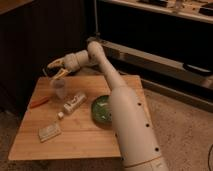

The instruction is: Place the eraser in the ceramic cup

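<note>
The ceramic cup [60, 88] is a small pale tumbler standing upright on the left rear part of the wooden table [80, 142]. My gripper [56, 70] hangs just above the cup and slightly to its left, at the end of the white arm [107, 70] that reaches in from the right. I cannot make out an eraser in the gripper. A pale flat rectangular block [50, 132] lies near the table's front left; I cannot tell if it is the eraser.
A wide green bowl [102, 109] sits to the right of the cup, next to my arm's base. A white tube-like object [74, 102] lies between the cup and the bowl. An orange stick [39, 102] lies at the left edge. Dark shelving stands behind.
</note>
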You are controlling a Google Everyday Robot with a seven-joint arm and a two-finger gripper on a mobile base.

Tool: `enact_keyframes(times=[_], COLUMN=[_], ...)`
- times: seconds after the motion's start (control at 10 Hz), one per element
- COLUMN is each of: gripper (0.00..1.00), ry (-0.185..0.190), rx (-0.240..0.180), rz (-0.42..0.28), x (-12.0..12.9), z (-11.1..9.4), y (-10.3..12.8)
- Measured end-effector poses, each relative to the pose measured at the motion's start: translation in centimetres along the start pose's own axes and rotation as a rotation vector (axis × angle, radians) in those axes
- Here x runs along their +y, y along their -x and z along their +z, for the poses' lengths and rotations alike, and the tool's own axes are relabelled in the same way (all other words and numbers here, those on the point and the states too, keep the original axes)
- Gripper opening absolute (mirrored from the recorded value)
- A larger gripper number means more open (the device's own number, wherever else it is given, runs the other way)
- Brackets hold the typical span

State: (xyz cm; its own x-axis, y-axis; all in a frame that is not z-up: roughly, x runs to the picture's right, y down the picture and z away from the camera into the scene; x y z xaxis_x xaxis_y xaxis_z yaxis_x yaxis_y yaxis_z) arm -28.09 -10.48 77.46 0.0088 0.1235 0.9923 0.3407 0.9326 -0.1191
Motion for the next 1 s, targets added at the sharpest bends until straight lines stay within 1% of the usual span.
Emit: enact_keyframes(times=[0.5, 1.0], gripper=[0.0, 0.0], ry=[-0.022, -0.025], rx=[0.009, 0.004], rz=[0.048, 0.09], x=[0.2, 0.6], z=[-0.3, 0.1], y=[-2.0, -3.3])
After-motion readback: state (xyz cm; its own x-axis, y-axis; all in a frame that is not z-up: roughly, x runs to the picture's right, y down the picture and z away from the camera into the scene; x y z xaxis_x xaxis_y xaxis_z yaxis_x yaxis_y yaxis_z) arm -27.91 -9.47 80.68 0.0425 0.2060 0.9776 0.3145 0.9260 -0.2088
